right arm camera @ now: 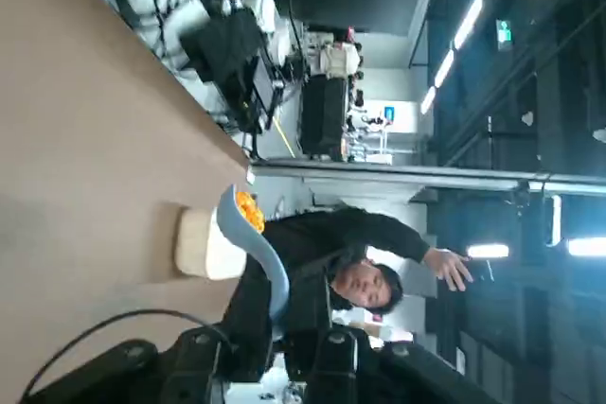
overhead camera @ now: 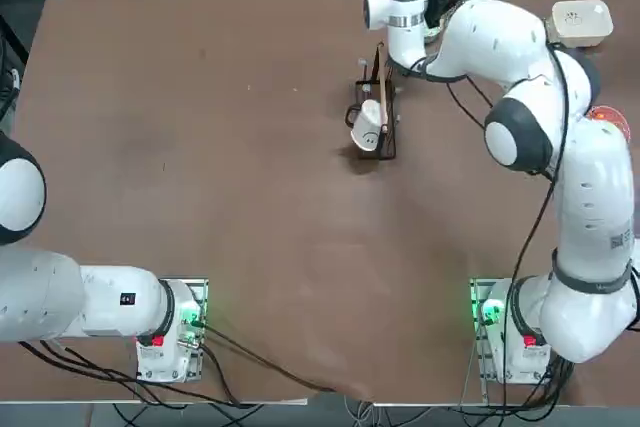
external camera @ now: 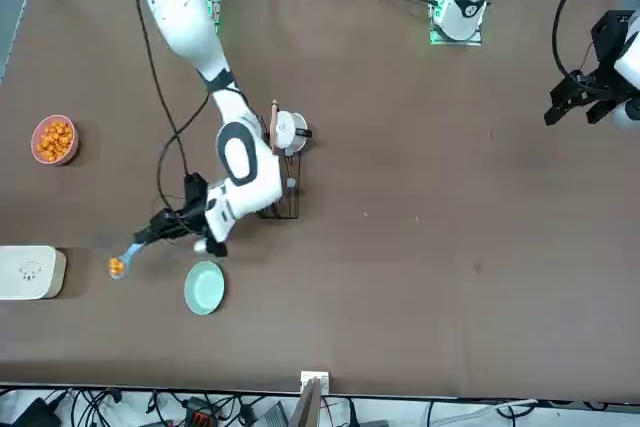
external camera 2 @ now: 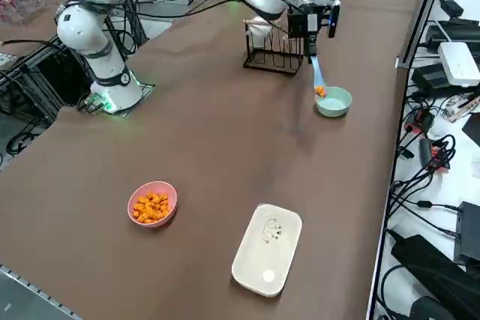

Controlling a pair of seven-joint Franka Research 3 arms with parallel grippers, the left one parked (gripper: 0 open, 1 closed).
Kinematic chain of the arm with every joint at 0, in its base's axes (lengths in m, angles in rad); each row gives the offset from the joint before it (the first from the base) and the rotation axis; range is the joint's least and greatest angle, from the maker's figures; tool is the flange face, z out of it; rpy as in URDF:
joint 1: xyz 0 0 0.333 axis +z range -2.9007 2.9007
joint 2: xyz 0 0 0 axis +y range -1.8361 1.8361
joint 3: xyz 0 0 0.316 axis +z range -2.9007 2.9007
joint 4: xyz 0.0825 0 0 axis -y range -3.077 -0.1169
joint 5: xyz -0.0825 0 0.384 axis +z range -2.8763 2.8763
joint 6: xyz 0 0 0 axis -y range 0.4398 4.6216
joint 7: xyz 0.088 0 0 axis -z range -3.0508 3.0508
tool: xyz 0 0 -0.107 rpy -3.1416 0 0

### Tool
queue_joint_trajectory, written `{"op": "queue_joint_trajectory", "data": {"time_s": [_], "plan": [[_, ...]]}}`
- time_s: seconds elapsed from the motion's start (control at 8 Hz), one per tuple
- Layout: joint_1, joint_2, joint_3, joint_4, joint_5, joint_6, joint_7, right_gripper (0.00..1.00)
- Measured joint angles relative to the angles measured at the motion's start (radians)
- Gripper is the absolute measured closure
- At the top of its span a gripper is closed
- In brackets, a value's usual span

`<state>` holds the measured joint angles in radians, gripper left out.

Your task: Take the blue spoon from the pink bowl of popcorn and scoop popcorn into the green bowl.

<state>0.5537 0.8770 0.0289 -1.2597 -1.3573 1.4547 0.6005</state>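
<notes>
My right gripper is shut on the handle of the blue spoon and holds it above the table at the far side. A few pieces of popcorn lie in the spoon's scoop. The green bowl stands on the table just beside the spoon and looks empty. In the right side view the spoon slopes down from the gripper, its load high up and off to the side of the green bowl. The pink bowl, with a heap of popcorn in it, stands far off near the robot's right edge.
A cream rounded-square box lies beyond the spoon's tip. A black wire rack holding a white cup stands beside my arm. A person shows in the room beyond the table's far edge.
</notes>
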Motion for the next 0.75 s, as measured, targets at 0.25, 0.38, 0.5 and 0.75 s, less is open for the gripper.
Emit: {"op": "queue_joint_trajectory", "data": {"time_s": [0.25,0.38,0.5,0.75], "plan": [[0.000,0.033,0.014,0.087,0.045,0.008,-0.033,0.89],[-0.001,0.039,0.018,0.108,0.062,0.012,-0.046,0.89],[-0.002,0.042,0.034,0.123,0.078,0.012,-0.051,0.89],[0.001,0.045,0.077,0.150,0.125,0.011,-0.051,0.89]]}}
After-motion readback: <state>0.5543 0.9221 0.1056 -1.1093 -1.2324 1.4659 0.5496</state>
